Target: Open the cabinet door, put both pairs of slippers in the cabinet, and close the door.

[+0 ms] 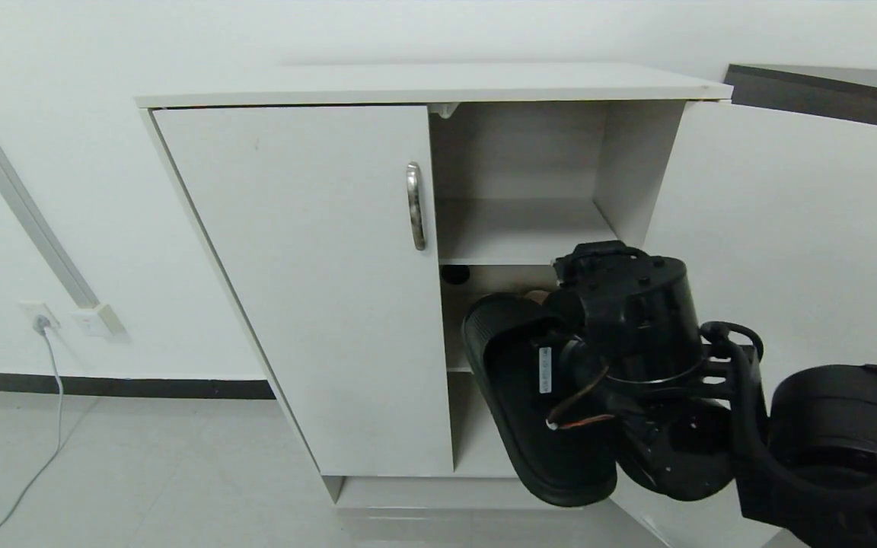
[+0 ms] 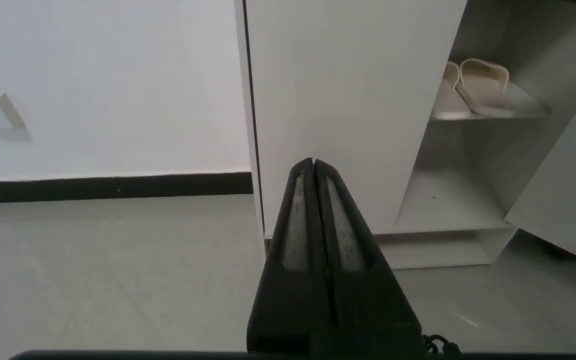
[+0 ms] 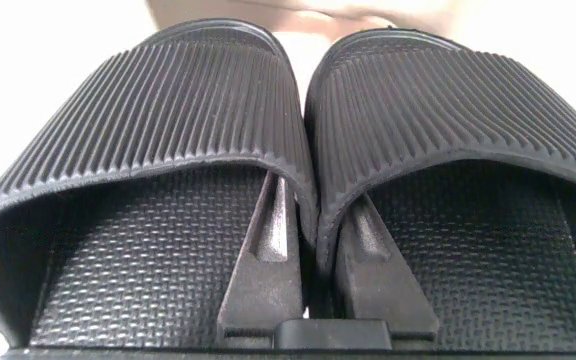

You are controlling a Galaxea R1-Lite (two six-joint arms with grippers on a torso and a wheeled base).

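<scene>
The white cabinet (image 1: 294, 289) has its left door shut and its right door (image 1: 789, 243) swung open. A pair of black slippers (image 1: 537, 411) hangs in front of the open half, level with the lower shelves. My right gripper (image 3: 313, 262) is shut on the pair, with one finger (image 3: 266, 255) inside each slipper pinching their adjoining side walls (image 3: 308, 190). A pair of beige slippers (image 2: 478, 85) lies on the cabinet's middle shelf. My left gripper (image 2: 313, 172) is shut on nothing, well above the floor and back from the cabinet's left door.
The shut left door carries a metal handle (image 1: 416, 205). The upper shelf (image 1: 522, 228) and the bottom shelf (image 2: 448, 200) are bare. A wall socket with a cable (image 1: 41, 323) is at the far left. Grey floor (image 1: 141, 472) lies open to the left.
</scene>
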